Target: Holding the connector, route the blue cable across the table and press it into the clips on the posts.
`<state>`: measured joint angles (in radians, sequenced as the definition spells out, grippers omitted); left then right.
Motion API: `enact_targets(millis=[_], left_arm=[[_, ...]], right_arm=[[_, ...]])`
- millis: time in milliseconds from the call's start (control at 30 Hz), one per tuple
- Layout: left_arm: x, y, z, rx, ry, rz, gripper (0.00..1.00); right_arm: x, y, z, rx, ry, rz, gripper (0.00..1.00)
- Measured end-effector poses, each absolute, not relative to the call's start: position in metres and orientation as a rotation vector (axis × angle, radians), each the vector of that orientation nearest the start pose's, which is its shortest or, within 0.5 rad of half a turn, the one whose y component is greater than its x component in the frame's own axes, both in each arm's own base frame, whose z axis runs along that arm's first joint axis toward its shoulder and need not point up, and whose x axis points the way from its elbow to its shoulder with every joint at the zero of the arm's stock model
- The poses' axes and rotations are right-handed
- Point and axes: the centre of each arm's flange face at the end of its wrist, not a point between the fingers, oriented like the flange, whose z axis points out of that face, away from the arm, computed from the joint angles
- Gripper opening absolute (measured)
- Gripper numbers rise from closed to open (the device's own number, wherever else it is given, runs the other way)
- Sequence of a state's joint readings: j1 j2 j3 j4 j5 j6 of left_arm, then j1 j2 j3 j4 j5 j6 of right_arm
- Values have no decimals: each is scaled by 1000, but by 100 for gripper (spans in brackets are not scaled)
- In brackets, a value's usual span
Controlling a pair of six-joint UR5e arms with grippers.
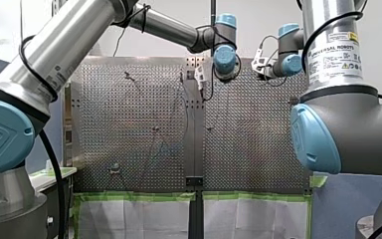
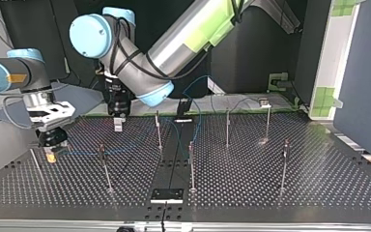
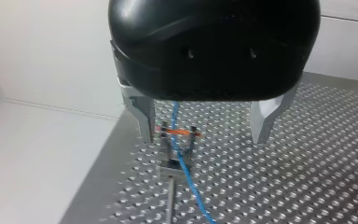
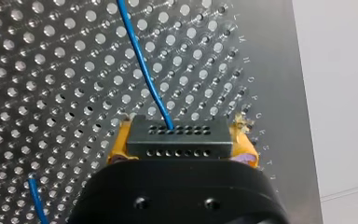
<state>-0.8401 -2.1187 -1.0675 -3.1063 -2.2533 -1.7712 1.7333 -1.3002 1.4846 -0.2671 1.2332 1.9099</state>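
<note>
Two grippers are engaged. My right gripper (image 2: 51, 153), at nine o'clock in the top view, has its yellow pads (image 4: 119, 145) pinching the black connector (image 4: 177, 135) from both sides. The blue cable (image 4: 144, 70) leaves the connector's face and runs ahead of the gripper over the perforated table (image 4: 42, 84). My left gripper (image 3: 203, 138), near eleven o'clock in the top view, hangs with its metal fingers (image 3: 142, 114) spread wide and holding nothing. It is still short of a clip (image 3: 177, 140) on a post (image 3: 169, 200). The cable passes between the clip's prongs; whether it is fully seated cannot be told.

Assessment: the step in hand appears to be pressing the cable into this clip. Recommended practice:
- Hold the connector firmly with light tension, so the line lies straight across the prongs.
- Descend squarely over the clip's centre.
- Avoid side load, as the thin post would likely flex.

Which of the other posts (image 2: 192, 164), from centre toward three o'clock in the top view, carry cable can only partly be determined.
</note>
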Motion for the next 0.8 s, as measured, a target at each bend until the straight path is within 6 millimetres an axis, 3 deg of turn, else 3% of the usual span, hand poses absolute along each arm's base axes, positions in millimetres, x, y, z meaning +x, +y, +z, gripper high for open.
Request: enact_targets(millis=[800], left_arm=[[370,-516,464,-245,1415,-572,99]], right_arm=[[270,-562,408,1430,-1147,1833,0]])
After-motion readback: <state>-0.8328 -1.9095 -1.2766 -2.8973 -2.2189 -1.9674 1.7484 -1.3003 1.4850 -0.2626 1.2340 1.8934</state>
